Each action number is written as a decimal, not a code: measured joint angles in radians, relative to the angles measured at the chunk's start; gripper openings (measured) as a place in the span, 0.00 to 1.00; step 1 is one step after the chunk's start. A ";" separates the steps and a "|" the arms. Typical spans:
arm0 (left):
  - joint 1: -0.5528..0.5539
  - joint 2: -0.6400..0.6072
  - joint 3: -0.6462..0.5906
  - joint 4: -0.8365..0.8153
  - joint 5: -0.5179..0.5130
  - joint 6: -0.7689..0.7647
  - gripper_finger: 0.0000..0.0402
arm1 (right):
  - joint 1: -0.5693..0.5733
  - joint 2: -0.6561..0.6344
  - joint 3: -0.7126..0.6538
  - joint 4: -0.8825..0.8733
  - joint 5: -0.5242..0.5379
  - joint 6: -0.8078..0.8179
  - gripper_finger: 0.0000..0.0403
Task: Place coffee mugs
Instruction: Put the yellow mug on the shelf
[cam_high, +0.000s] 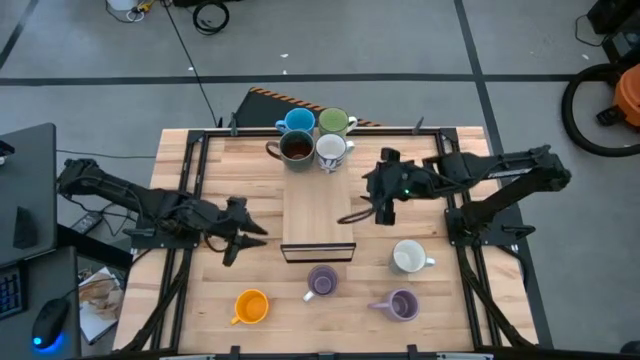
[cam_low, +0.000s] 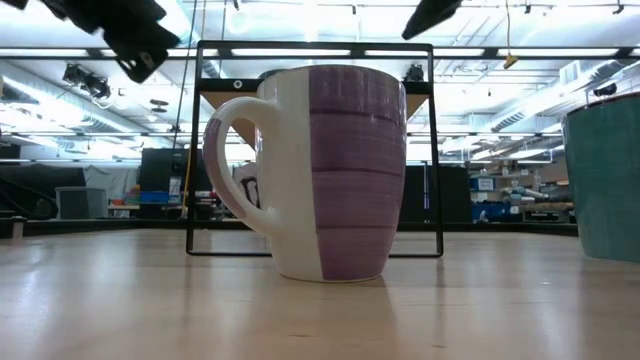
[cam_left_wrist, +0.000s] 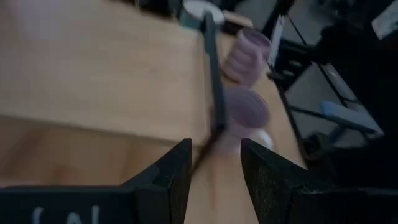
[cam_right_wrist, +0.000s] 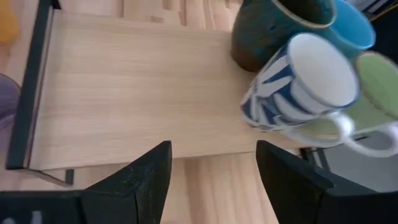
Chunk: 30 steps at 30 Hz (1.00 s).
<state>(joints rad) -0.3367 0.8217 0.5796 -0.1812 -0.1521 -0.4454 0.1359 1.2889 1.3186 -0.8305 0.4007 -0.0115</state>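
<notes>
A raised wooden shelf stands mid-table. At its far end stand several mugs: blue, green, dark brown and a blue-striped white one. On the table near the front stand a white mug, two lavender mugs and an orange mug. My left gripper is open and empty, left of the shelf's near end. My right gripper is open and empty, above the shelf's right edge.
Black frame rails run along both table sides. The shelf's black metal edge lies ahead of my left gripper. The shelf's middle and near part is bare wood. In the low view a lavender mug fills the centre.
</notes>
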 joint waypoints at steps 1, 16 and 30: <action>-0.017 0.015 0.025 -0.032 0.000 -0.034 0.36 | 0.007 -0.017 -0.035 0.028 0.001 0.001 0.60; -0.249 0.322 0.401 -0.374 -0.016 -0.573 0.35 | 0.117 -0.199 -0.460 0.484 0.159 -0.044 0.60; -0.336 0.672 0.753 -0.580 0.087 -0.922 0.35 | 0.157 -0.299 -0.702 0.860 0.212 -0.127 0.60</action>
<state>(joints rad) -0.6725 1.4941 1.3323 -0.7610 -0.0651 -1.3669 0.2928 0.9903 0.6163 0.0296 0.6127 -0.1386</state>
